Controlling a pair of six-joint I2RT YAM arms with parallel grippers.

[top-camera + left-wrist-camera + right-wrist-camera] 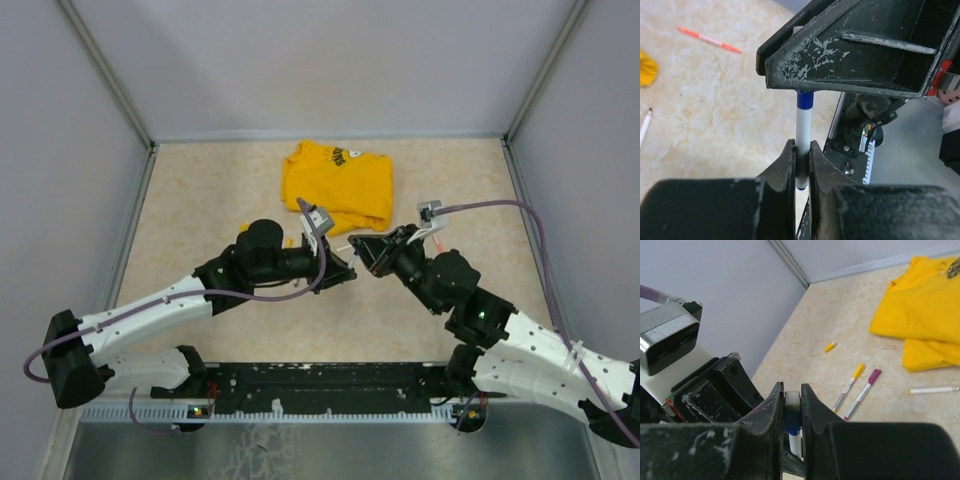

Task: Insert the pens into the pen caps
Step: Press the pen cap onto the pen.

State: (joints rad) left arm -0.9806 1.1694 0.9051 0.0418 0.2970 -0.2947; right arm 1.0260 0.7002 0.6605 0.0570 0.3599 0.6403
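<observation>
Your left tool [802, 165] is clenched on a white pen [803, 125] at mid-frame. Your right tool [791, 407] grips its blue cap [793, 431], and its body hides the pen's top. On the worktop [730, 125], a red pen [710, 40] lies upper left. A yellow-capped pen [849, 386] and a magenta-capped pen [862, 394] lie near the shirt [920, 315].

Blue-ended pen [803, 125] disappears at the top behind the right gripper [792, 396] and at the bottom between the fingers of the left gripper [802, 150]. Yellow T-shirt [920, 320] runs off the right wrist view's edge, and a pale speck [886, 347] beside it is too small to identify.
</observation>
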